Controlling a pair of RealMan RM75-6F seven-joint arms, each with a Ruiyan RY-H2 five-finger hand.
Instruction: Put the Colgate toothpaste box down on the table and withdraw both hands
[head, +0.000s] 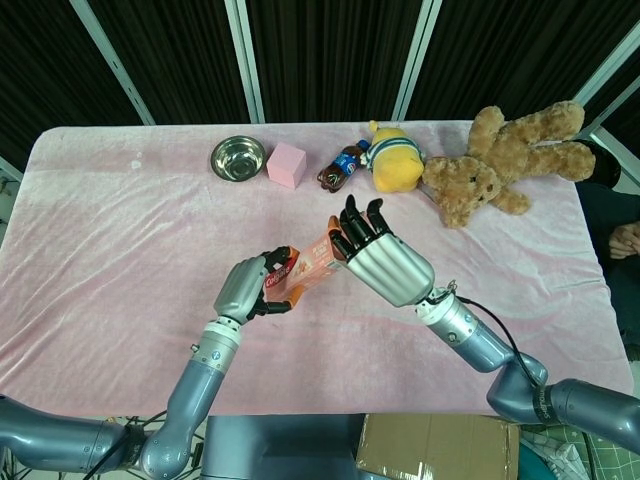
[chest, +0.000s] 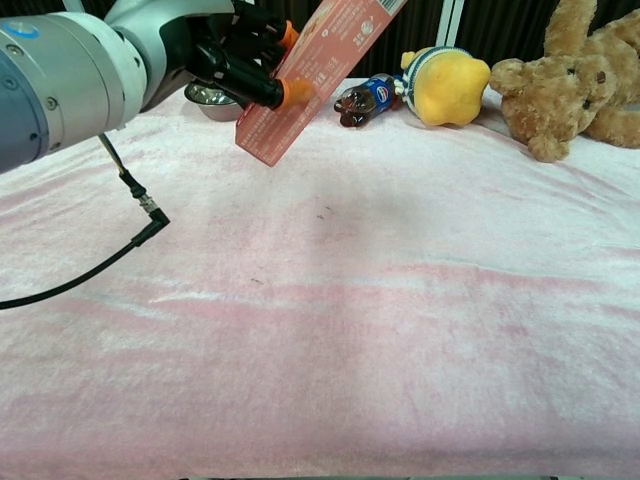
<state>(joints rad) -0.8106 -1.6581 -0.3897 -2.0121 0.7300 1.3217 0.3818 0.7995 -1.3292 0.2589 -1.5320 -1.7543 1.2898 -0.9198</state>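
Note:
The Colgate toothpaste box (head: 312, 262), red-orange and long, hangs tilted above the pink table (head: 120, 230). My left hand (head: 250, 288) grips its lower end. In the chest view the same left hand (chest: 150, 50) holds the box (chest: 315, 70) steeply, the top end running out of frame. My right hand (head: 385, 262) sits just right of the box's upper end with its fingers (head: 358, 225) straightened and spread. It does not show in the chest view. Whether those fingers still touch the box is hidden.
Along the far edge stand a steel bowl (head: 238, 158), a pink block (head: 286, 164), a cola bottle (head: 342, 167), a yellow plush (head: 396, 158) and a teddy bear (head: 510, 160). A black cable (chest: 130, 190) hangs from my left arm over the cloth.

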